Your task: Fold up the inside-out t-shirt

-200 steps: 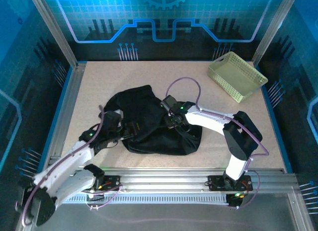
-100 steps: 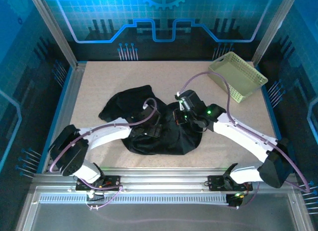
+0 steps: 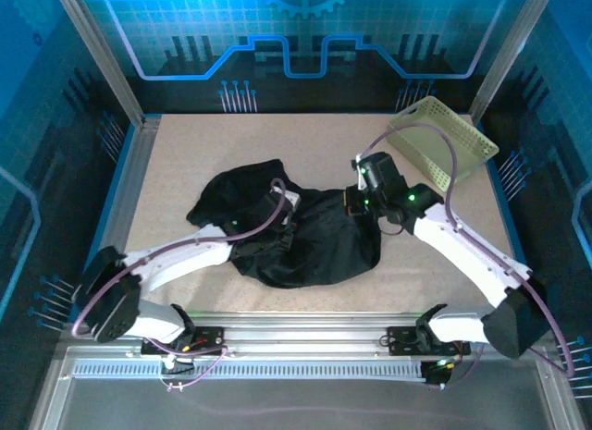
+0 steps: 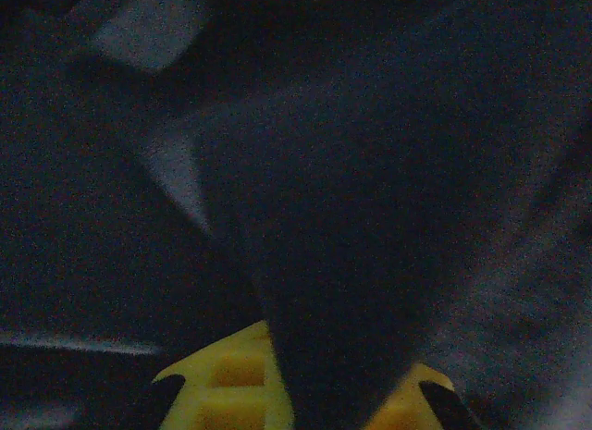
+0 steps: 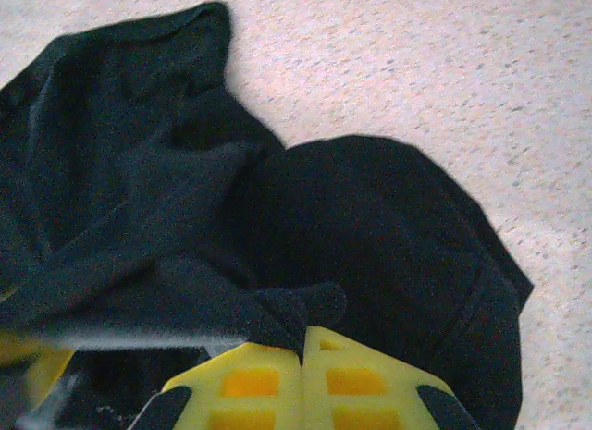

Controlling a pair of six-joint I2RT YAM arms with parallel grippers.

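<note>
The top external camera sits high above and behind the arm bases (image 3: 412, 339), tilted down and forward over the whole table (image 3: 185, 162) toward the far wall, from well away; the left wrist camera looks along the left gripper (image 4: 319, 384), so near the black t-shirt (image 4: 370, 199) that the cloth reads dark and blurred (little detail can be told); the right wrist camera looks down past the right gripper (image 5: 302, 356), close, onto shirt and bare tabletop; all three share the shirt; the top and right wrist views also share the tabletop.
</note>
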